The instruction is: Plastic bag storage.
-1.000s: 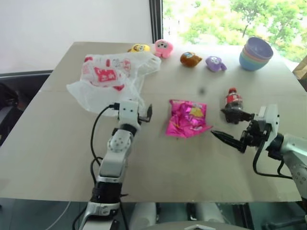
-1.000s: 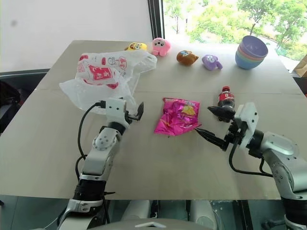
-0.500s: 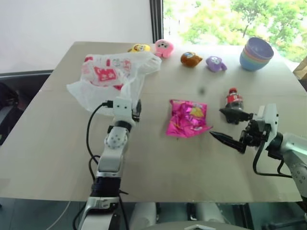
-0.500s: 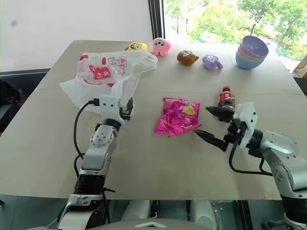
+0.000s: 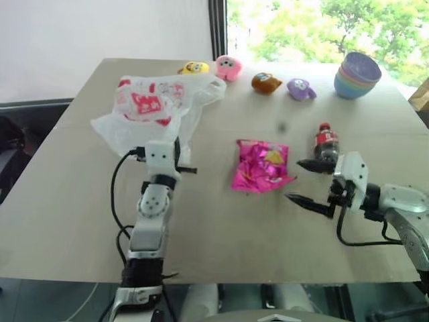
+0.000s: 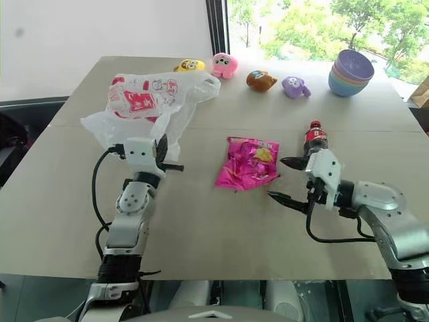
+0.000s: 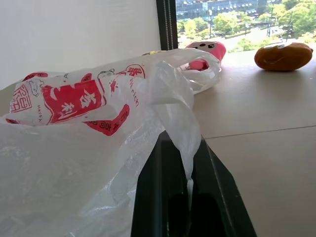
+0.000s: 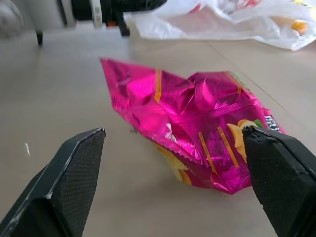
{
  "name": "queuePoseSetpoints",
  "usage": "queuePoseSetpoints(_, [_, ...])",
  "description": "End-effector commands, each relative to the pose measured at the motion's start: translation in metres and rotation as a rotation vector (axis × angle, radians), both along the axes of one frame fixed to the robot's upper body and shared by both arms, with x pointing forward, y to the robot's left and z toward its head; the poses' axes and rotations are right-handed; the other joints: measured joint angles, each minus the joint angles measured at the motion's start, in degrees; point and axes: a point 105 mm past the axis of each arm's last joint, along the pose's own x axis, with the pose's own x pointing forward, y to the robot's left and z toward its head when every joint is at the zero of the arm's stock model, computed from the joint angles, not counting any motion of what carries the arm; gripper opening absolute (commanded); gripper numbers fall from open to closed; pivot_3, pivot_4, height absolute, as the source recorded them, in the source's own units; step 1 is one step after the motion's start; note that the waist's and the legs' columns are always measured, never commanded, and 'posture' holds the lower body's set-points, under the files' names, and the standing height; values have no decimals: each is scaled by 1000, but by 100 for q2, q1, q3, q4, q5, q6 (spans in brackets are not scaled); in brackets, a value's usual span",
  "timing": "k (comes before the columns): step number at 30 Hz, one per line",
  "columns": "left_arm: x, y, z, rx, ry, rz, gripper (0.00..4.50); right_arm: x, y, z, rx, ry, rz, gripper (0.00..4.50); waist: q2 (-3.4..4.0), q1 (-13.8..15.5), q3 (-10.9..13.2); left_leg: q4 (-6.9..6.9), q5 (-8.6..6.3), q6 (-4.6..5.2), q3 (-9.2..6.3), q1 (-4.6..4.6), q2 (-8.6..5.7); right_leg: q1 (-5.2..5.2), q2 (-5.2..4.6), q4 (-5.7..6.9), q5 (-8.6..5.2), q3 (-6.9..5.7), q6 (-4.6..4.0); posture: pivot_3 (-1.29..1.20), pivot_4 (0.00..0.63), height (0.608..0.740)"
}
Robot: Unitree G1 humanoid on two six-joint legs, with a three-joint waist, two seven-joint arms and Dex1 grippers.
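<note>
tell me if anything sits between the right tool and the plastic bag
Yes. The open right tool faces the magenta snack packet, which lies on the table between it and the plastic bag. The left tool is already shut on a fold of the bag's near edge.

A wide beige table (image 5: 80, 201) carries a plastic bag (image 5: 151, 107) far left, a pink snack packet (image 5: 261, 166) mid-table, a cola bottle (image 5: 326, 142) to its right, four small plush toys (image 5: 267, 82) and stacked bowls (image 5: 357, 75) along the far edge.
</note>
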Motion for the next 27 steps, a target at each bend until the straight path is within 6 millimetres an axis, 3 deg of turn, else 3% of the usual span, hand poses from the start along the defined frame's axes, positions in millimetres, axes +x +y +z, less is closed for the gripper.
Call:
queuePoseSetpoints(1, [-15,3,32,52,-147,-22,44,18,17,-1,-87,-128,18,4500,-7,-25,4,1,2,-4,1,3,2,0,2,3,0,1,0,0,150,740])
queuePoseSetpoints(8, [-24,-1,44,63,-196,-53,44,29,34,-29,-249,-175,101,4500,-11,47,6,9,12,-21,1,-10,-1,0,-5,-1,0,-6,0,0,150,740])
queuePoseSetpoints(16, [-33,4,44,-56,-157,-138,44,48,35,-46,-341,-237,36,4500,-11,12,7,8,13,-23,1,-6,5,-2,-1,4,0,-9,0,0,150,740])
queuePoseSetpoints(17, [-34,5,43,-68,-148,-153,0,49,35,-46,-338,-246,32,4093,-11,12,7,8,13,-23,2,-4,6,-2,-1,6,0,-8,-1,0,150,740])
queuePoseSetpoints(19, [-36,5,43,-80,-138,-190,0,50,37,-46,-329,-252,33,3704,-11,13,7,9,13,-23,2,-3,6,-2,0,9,0,-8,-1,0,150,740])
queuePoseSetpoints(21, [-40,3,44,-86,-140,-255,0,51,39,-46,-330,-272,31,2903,-11,14,7,9,13,-23,4,-2,6,-2,-1,11,0,-6,-1,0,150,740])
queuePoseSetpoints(27, [-52,-12,46,-177,-130,-499,0,61,40,-40,-332,-353,0,54,-11,16,8,10,14,-23,6,-3,5,-2,-2,11,0,-6,-1,0,150,740])
